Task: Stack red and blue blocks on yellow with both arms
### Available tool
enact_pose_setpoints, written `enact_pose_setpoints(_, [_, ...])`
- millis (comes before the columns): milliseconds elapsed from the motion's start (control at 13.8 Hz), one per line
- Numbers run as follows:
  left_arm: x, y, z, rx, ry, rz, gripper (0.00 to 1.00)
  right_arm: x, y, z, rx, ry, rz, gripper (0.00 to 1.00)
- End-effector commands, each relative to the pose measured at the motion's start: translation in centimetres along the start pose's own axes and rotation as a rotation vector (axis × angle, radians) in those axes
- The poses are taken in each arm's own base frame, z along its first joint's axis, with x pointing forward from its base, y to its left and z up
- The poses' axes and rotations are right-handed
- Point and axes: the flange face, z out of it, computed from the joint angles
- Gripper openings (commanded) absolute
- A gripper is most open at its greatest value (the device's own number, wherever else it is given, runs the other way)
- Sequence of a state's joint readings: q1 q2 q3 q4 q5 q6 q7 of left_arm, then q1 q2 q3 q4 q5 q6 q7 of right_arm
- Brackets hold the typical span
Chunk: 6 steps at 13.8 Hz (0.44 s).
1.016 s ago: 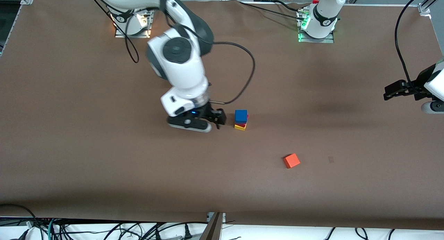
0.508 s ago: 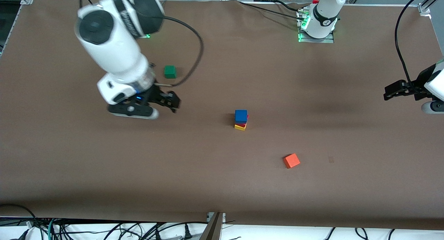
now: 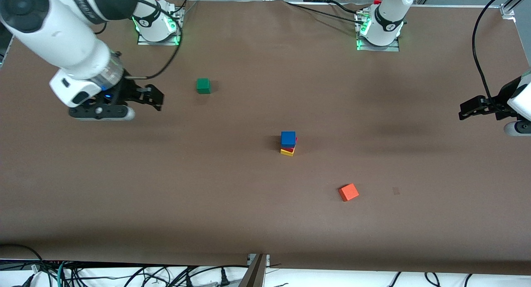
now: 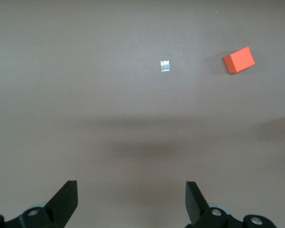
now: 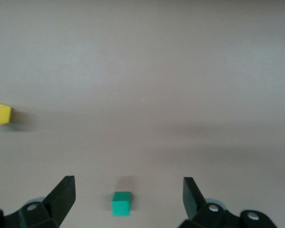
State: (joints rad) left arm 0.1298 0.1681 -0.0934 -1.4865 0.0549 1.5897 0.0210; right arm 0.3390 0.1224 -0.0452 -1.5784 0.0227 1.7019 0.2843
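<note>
In the middle of the table stands a stack: the blue block [image 3: 288, 137] on top, the red block [image 3: 291, 148] under it, the yellow cube [image 3: 286, 152] at the bottom. Nothing touches the stack. My right gripper [image 3: 154, 97] hangs open and empty over the table toward the right arm's end, well away from the stack. The right wrist view shows its open fingers [image 5: 128, 190], with the yellow cube [image 5: 2, 113] at the frame's edge. My left gripper [image 3: 465, 109] waits open and empty over the left arm's end of the table; in the left wrist view [image 4: 131, 194] only bare table lies between its fingers.
A green cube [image 3: 203, 86] lies beside the right gripper, farther from the front camera than the stack; it also shows in the right wrist view [image 5: 121, 203]. An orange cube [image 3: 348, 192] [image 4: 238, 60] lies nearer to the front camera. A small pale mark [image 4: 165, 66] is on the table.
The right arm swung away from beside the stack toward its own end of the table, uncovering the green cube. The stack and the left arm have not moved.
</note>
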Motion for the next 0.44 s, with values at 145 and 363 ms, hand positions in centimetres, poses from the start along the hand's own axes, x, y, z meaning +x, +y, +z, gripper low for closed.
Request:
enact_pose_setpoints(145, [0.2,-0.1,-0.5,-0.019,0.004,0.002,1.00,-3.7,5.5,-2.2,0.004,-0.018,-0.086,1.00])
enact_pose_setpoints(363, [0.2,-0.1,-0.5,-0.019,0.004,0.001,1.00,-2.8,6.4,-2.2,0.004,-0.025,-0.086,1.00])
